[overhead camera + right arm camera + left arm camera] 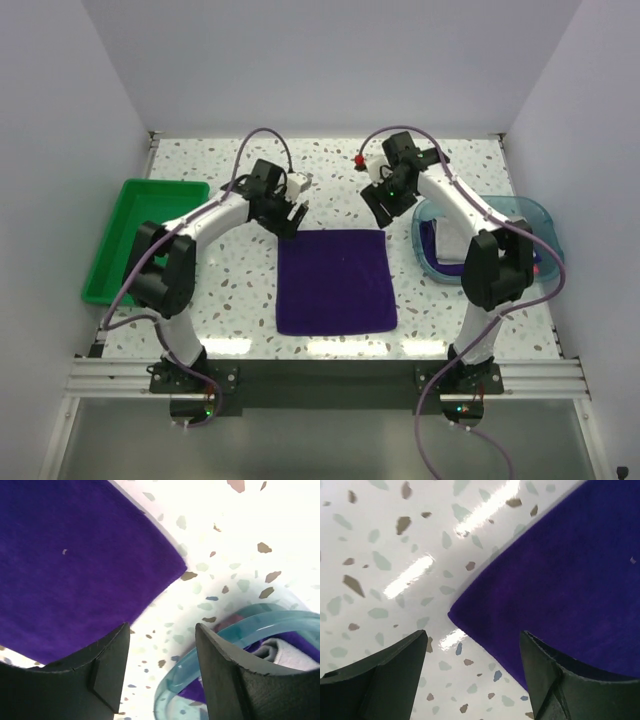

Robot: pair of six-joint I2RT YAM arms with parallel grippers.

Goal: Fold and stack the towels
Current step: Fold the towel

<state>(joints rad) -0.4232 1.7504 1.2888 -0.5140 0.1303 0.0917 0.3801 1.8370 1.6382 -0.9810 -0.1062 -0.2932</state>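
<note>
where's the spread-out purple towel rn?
Top view: purple towel lies flat centre-frame, green bin to its left, teal tray to its right, far corners near the left gripper and right gripper.

At least three towels show: two purple towels (335,280) (428,240) and one grey-white towel (282,652). There are one teal tray (530,212), one green bin (145,240) and two arms (205,215) (455,195)
</note>
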